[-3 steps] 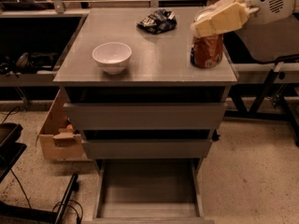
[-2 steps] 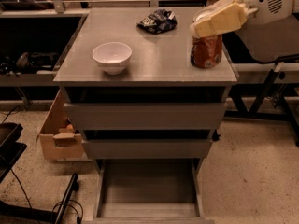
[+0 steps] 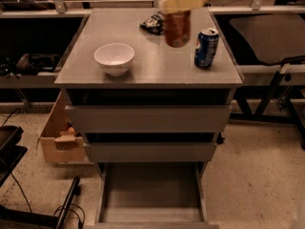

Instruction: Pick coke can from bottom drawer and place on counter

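My gripper (image 3: 182, 3), cream-coloured, reaches in from the top right and is shut on the top of the coke can (image 3: 177, 28), a red-orange can. It holds the can upright over the back middle of the counter (image 3: 152, 68), well above the surface. The bottom drawer (image 3: 151, 191) is pulled open below the cabinet, and its grey floor is bare.
A blue Pepsi can (image 3: 206, 47) stands on the counter right of the held can. A white bowl (image 3: 114, 58) sits at the left, a black snack bag (image 3: 153, 23) at the back. A cardboard box (image 3: 59, 137) stands on the floor left of the cabinet.
The gripper has moved left and slightly up with the coke can, away from the counter's right side. The Pepsi can, hidden behind it before, now shows.
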Motion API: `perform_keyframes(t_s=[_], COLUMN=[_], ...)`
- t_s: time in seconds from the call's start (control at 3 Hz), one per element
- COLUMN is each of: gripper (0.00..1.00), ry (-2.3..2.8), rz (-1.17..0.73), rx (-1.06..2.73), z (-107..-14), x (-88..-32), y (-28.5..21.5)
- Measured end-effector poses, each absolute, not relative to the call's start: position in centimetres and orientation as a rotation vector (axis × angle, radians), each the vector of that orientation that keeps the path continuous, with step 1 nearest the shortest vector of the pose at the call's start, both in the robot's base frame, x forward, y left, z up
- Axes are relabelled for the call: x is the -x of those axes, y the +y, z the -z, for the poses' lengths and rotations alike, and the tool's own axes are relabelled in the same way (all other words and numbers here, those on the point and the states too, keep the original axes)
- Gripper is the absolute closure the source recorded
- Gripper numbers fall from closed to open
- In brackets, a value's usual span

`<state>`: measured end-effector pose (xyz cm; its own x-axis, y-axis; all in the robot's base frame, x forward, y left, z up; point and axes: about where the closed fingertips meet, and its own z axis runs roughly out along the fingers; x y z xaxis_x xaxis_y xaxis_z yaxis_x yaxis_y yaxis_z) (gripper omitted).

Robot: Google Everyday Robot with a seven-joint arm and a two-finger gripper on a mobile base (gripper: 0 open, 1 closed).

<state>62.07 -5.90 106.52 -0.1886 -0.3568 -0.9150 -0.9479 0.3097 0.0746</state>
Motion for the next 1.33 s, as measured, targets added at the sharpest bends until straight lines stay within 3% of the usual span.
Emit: perform_keyframes(t_s=[0.67,1.33], gripper=[1.0,1.0], ry=[1.603,1.746], rz=[-0.913,-0.807], rx=[0.994,0.681], z=[-109.8,-104.2], x=[-73.8,-85.2], y=[4.9,7.2])
